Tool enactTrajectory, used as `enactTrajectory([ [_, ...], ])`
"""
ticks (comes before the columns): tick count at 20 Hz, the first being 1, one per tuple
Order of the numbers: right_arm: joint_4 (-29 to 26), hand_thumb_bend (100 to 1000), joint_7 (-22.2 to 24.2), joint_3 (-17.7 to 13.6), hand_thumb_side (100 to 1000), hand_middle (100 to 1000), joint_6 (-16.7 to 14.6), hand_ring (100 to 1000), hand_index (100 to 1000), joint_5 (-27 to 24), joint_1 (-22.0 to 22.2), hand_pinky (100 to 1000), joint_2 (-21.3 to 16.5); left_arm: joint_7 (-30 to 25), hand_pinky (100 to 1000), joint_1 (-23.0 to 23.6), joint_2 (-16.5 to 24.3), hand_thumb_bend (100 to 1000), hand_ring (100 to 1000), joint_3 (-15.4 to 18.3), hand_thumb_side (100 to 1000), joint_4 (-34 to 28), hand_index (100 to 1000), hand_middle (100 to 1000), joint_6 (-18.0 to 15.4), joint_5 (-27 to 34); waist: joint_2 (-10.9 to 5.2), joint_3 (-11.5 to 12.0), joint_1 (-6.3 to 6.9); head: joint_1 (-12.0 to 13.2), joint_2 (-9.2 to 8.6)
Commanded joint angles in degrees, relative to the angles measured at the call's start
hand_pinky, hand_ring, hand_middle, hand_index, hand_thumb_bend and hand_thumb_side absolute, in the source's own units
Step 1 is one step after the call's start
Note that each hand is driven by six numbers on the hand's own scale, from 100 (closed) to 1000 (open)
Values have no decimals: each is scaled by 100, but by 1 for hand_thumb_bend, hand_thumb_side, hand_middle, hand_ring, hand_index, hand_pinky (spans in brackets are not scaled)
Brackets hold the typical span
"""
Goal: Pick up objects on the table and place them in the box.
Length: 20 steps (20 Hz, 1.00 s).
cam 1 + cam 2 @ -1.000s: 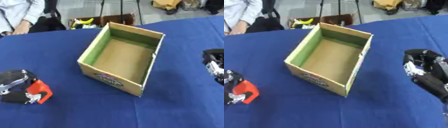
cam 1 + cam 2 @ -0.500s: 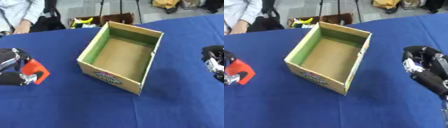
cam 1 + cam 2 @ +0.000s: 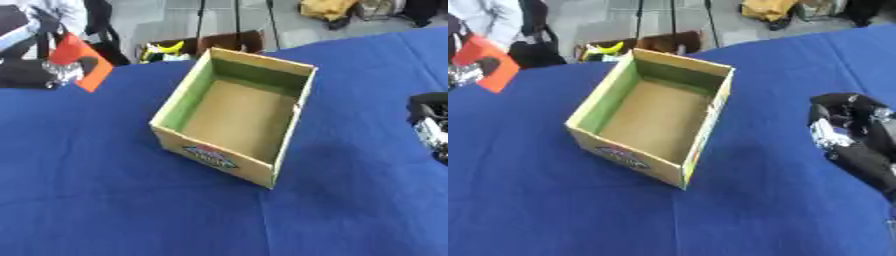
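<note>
An open cardboard box [image 3: 294, 116] with green inner walls, a brown floor and a logo on its front stands in the middle of the blue table; nothing lies inside it. My left hand [image 3: 24, 74] is raised at the far left, level with the box's far end, shut on a flat orange object [image 3: 84, 61]. The object hangs left of the box, clear of the rim. My right hand [image 3: 852, 136], black with silver joints, hangs above the cloth at the right edge, apart from the box.
The blue tablecloth [image 3: 105, 200] covers the whole table. Beyond the far edge, on the floor, stand a brown carton with yellow things [image 3: 179, 48], tripod legs and bags. A person sits at the far left corner.
My left hand has lifted the orange object off the table at the near left and carried it up and toward the far left. The right hand has stayed in place.
</note>
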Motion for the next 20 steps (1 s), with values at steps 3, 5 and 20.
enactTrajectory([
  [3,-50,112,66,62,397,523,-24,825,729,15,-71,846,-63,172,113,-652,-64,100,396,-222,850,423,593,492,-200,-110,-159,-95,33,119,30],
  [5,-55,112,88,83,396,523,-28,825,729,14,-85,846,-58,268,110,-912,-234,100,392,-314,851,603,590,488,-273,-191,-155,-164,63,162,16],
  [20,-193,109,224,226,383,521,-5,825,728,-52,-266,846,122,1435,100,-1842,-1586,100,399,-604,862,1598,556,503,-580,-2158,9,-594,172,445,-163],
])
